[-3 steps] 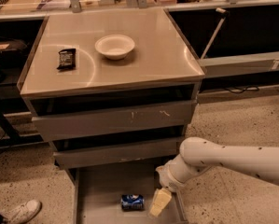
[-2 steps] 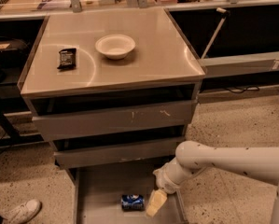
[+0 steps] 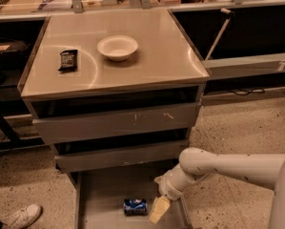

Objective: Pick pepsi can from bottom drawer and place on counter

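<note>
Shoe pokes in at bottom left on the speckled floor. Up on the counter there's a dark packet near the left edge and a white bowl right of it, not touching. Under the top, two grey upper drawers sit a bit open, and the bottom drawer is pulled out way further. Can lies on its side on that drawer's floor. End effector hangs low in the drawer just right of the can, super close. Can't tell if it's touching, and honestly can't tell how wide it's set either. White arm reaches in from the right.
</note>
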### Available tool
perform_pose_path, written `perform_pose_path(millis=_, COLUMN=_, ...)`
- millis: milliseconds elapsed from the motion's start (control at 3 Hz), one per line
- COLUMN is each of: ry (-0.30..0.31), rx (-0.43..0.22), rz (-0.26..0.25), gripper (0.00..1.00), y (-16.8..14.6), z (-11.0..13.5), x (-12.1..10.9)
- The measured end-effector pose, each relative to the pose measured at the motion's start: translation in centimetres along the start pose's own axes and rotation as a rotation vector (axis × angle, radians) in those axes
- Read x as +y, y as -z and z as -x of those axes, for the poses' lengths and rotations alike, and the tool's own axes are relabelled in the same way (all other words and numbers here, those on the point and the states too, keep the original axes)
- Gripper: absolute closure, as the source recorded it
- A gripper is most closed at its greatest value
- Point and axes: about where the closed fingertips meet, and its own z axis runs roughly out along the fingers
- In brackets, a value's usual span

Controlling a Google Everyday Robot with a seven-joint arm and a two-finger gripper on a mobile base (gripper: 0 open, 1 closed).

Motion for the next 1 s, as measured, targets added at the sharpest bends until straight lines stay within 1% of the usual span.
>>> perform_pose_path(millis=333, ry=0.023, rx=-0.033, rz=-0.002, gripper=0.00, y=-3.5, z=-0.2, x=-2.8)
perform_pose_path(millis=667, ry=0.031, rx=-0.078, rz=0.048, gripper=0.00, y=-9.9, z=0.2, x=-6.6)
perform_pose_path(millis=1000, ry=0.028, rx=-0.080, rz=0.049, gripper=0.00, y=-10.2, z=0.2, x=-6.7)
